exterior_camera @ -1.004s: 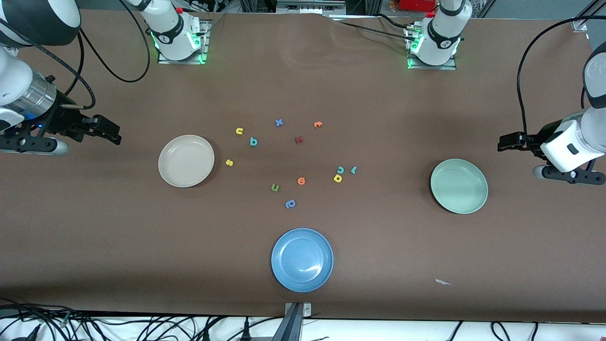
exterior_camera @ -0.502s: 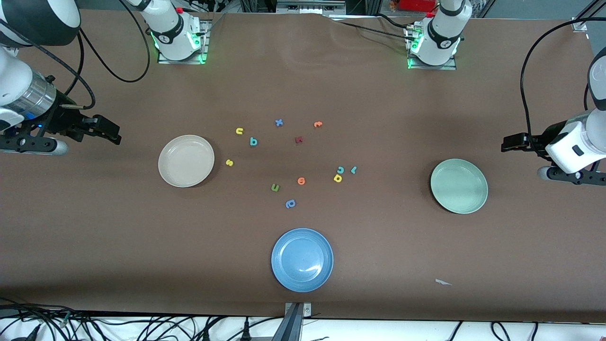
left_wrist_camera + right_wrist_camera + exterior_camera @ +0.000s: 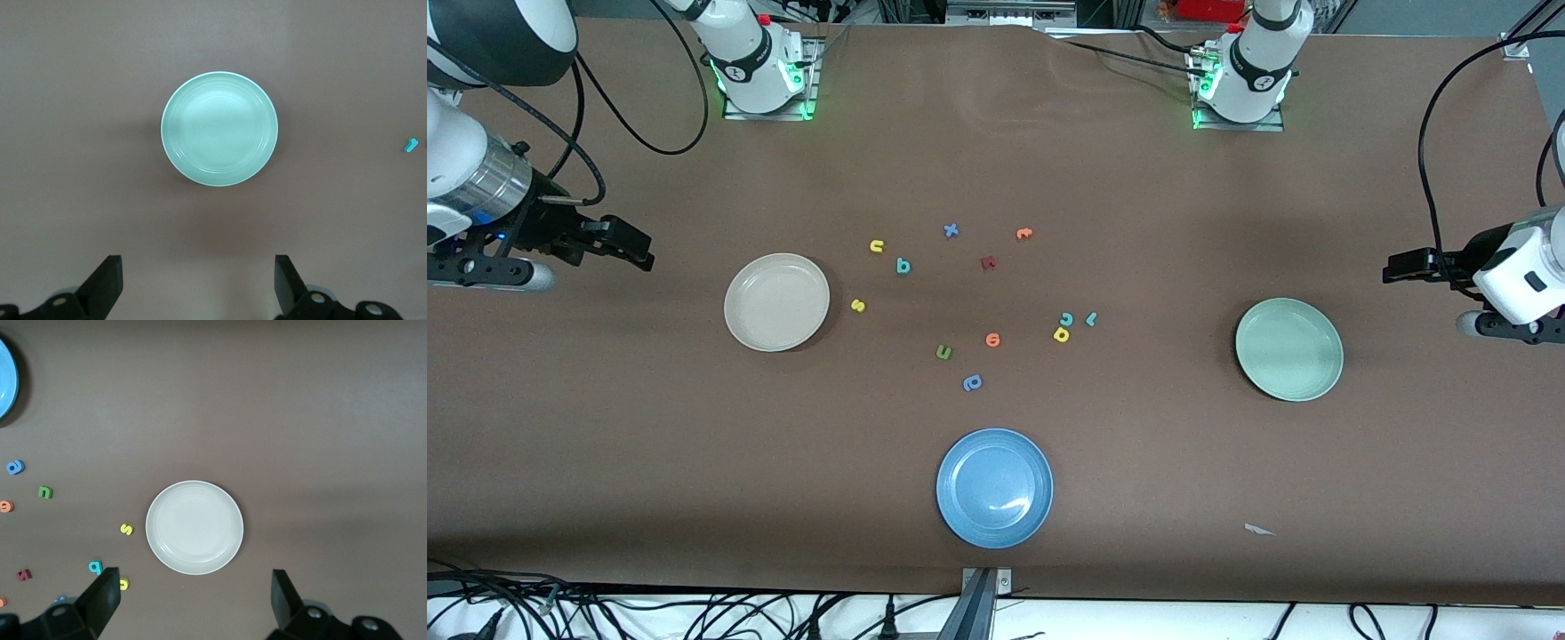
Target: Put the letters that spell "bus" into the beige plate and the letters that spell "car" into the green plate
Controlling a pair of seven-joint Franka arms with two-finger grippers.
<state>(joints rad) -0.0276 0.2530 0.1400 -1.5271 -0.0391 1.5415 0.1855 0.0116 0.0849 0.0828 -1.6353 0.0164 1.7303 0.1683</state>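
The beige plate (image 3: 776, 302) (image 3: 194, 527) holds nothing. Beside it lie the yellow s (image 3: 858, 306) (image 3: 127, 529), yellow u (image 3: 877, 246) (image 3: 124, 584) and teal b (image 3: 903, 266) (image 3: 95, 567). The green plate (image 3: 1288, 348) (image 3: 220, 129) also holds nothing. Mid-table, the teal c (image 3: 1066, 319), yellow a (image 3: 1061, 335) and teal r (image 3: 1090, 319) (image 3: 410, 145) sit together. My right gripper (image 3: 636, 251) (image 3: 193, 600) hangs open over bare table at the right arm's end. My left gripper (image 3: 1398, 268) (image 3: 198, 283) hangs open over bare table at the left arm's end.
A blue plate (image 3: 994, 487) lies near the front edge. Other loose letters are scattered mid-table: blue x (image 3: 951, 230), orange t (image 3: 1024, 234), a dark red letter (image 3: 988, 262), an orange round letter (image 3: 992, 340), a green u (image 3: 943, 353), a blue round letter (image 3: 972, 383).
The left arm has drawn back toward its end of the table, farther from the green plate. The right arm and all the letters have stayed put.
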